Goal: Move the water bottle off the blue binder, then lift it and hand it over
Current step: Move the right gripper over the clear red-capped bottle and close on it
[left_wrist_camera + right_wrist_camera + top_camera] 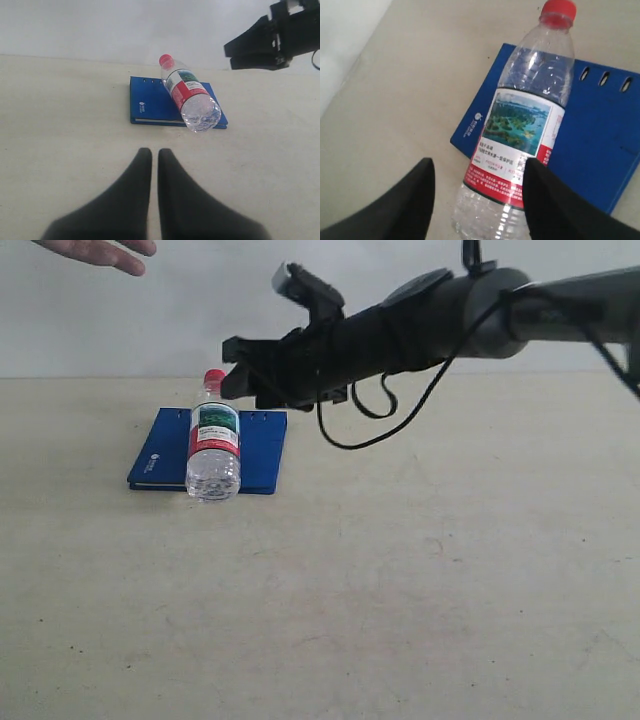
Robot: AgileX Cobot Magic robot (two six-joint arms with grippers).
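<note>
Exterior, left wrist and right wrist views of one moment. The blue binder (160, 452) lies flat and closed on the desk (420, 590), left of centre in the exterior view. Its punched holes run along the far edge and a small white logo sits near its front left corner.

The water bottle (213, 440) lies on its side across the binder's right half. Its red cap (214, 376) points toward the back wall and passes the far edge, and its ribbed base juts a little past the near edge. Whether the base touches the desk cannot be told.

The right tool (235, 368) hangs in the air above the cap end, apart from the bottle. Its jaws are partly open and it grips nothing. In its wrist view the two fingers stand on either side of the bottle's lower body.

The left tool (151, 152) hangs high over the desk in front of the binder, well apart from it. Its fingers are drawn together to a thin slit and hold nothing.

Broad desk surface extends in front of the binder and far to its right. A narrower strip lies to its left.

A person's hand (100, 250), fingers extended, shows at the upper left edge of the exterior view, high above the binder.
</note>
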